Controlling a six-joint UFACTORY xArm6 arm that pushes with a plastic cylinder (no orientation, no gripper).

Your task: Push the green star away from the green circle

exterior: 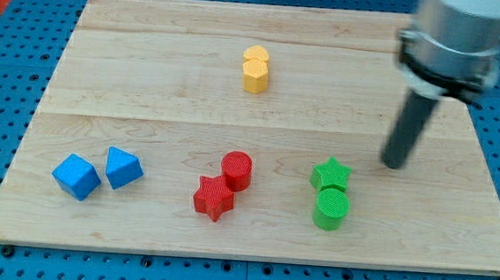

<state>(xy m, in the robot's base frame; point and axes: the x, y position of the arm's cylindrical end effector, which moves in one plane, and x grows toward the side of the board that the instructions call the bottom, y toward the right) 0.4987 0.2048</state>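
The green star point(330, 174) lies on the wooden board point(149, 71) at the lower right, touching the green circle point(331, 207) just below it. My tip point(393, 164) stands to the right of the star and slightly above it, a short gap away. The dark rod rises from the tip toward the arm's grey end at the view's top right.
A red circle point(237, 169) and a red star point(213, 197) touch each other left of the green pair. Two blue blocks point(76, 176) point(124, 167) lie at the lower left. Two yellow blocks point(256, 69) sit together at the top centre. The board's right edge is near.
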